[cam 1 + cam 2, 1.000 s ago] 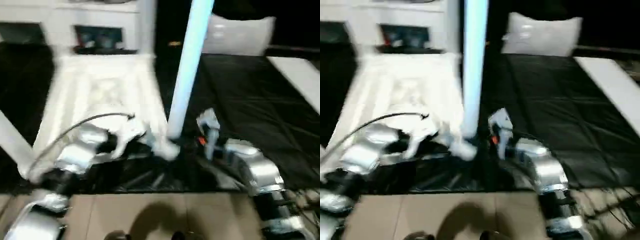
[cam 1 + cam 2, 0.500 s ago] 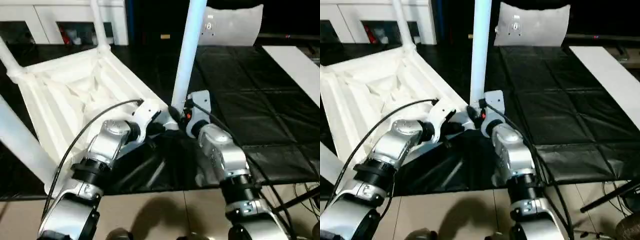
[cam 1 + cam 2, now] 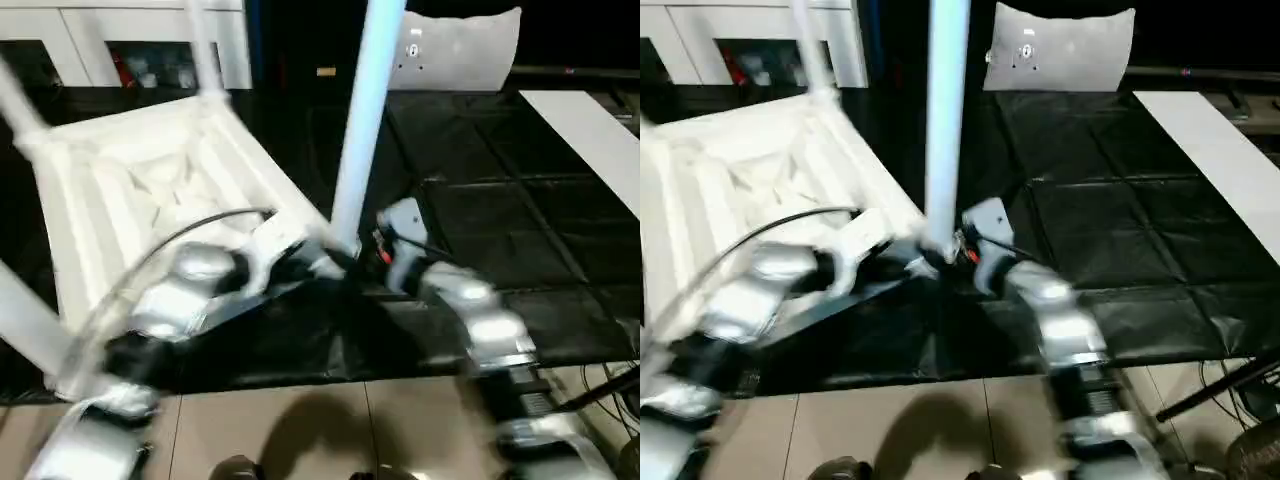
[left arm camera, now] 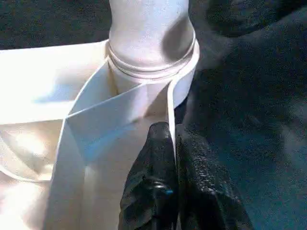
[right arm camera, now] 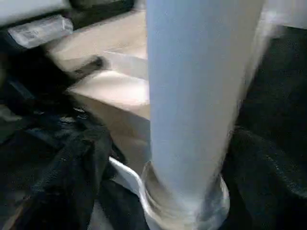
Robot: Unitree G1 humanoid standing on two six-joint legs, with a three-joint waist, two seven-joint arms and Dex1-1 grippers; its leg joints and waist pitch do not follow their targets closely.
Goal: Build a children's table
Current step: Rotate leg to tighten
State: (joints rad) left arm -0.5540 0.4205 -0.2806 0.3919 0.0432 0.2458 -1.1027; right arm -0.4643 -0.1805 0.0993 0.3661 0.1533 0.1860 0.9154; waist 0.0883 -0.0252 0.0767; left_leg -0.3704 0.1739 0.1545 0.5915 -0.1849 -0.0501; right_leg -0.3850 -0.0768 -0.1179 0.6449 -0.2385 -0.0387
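Note:
The children's table lies upside down on the black mat, its ribbed white top (image 3: 150, 190) facing up. A long white leg (image 3: 358, 130) stands in the near corner socket (image 4: 158, 81). Other legs (image 3: 205, 45) rise at the far and left corners. My left gripper (image 4: 171, 128) is shut on the thin rim of the top just beside that socket. My right gripper (image 3: 380, 250) sits at the right of the leg's base. The leg (image 5: 196, 96) stands very close in the right wrist view.
The black mat (image 3: 500, 180) covers the bench to the right. A white board (image 3: 590, 130) lies at the far right, a white panel (image 3: 465, 50) at the back and white shelving (image 3: 120, 40) at the back left. Tiled floor (image 3: 300, 430) begins at the bench's near edge.
My right forearm has swung out to the right, and its gripper has drawn back slightly from the leg's base. The left gripper keeps its hold on the rim. The camera has shifted.

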